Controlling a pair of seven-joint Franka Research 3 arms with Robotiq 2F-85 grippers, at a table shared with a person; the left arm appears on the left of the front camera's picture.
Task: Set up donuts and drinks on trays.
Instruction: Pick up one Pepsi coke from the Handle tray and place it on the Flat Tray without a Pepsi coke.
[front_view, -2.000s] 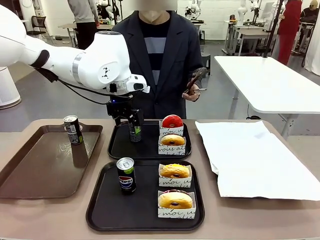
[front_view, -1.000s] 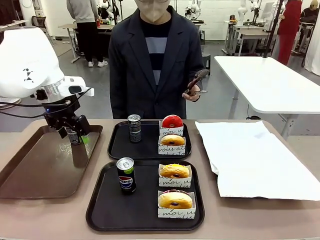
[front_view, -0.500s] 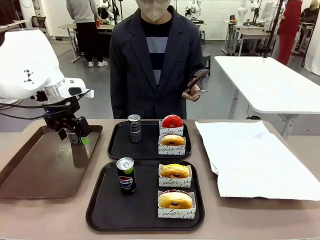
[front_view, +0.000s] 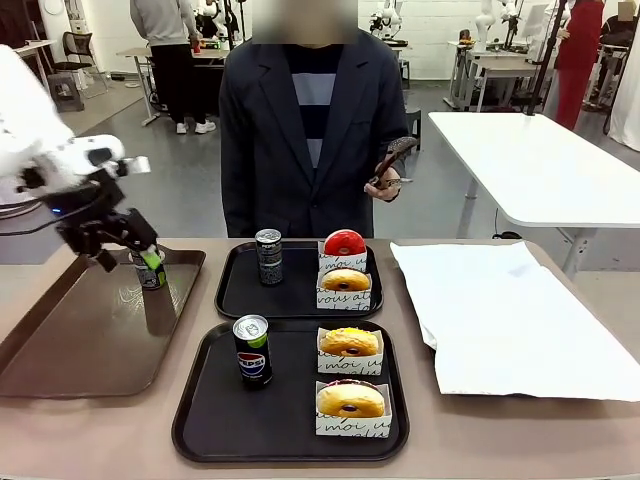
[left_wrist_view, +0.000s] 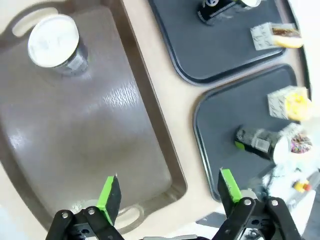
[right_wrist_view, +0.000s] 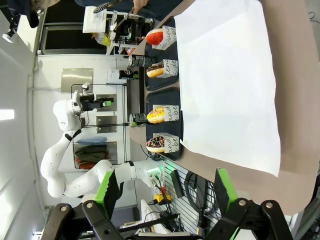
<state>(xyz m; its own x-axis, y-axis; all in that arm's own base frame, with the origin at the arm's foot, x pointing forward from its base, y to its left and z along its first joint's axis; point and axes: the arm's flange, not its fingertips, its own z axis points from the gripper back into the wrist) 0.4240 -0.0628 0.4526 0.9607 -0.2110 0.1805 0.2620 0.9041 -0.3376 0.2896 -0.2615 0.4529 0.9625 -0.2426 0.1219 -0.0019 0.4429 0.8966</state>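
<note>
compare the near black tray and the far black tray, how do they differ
The near black tray carries a Pepsi can and a yellow-glazed donut and a chocolate donut with sprinkles, while the far black tray carries a grey-black can plus a red donut and a golden-brown donut. The near tray looks larger in the front view, being closer. Both are matte black with raised rims, each holding one upright can at left and two sleeved donuts at right.
</note>
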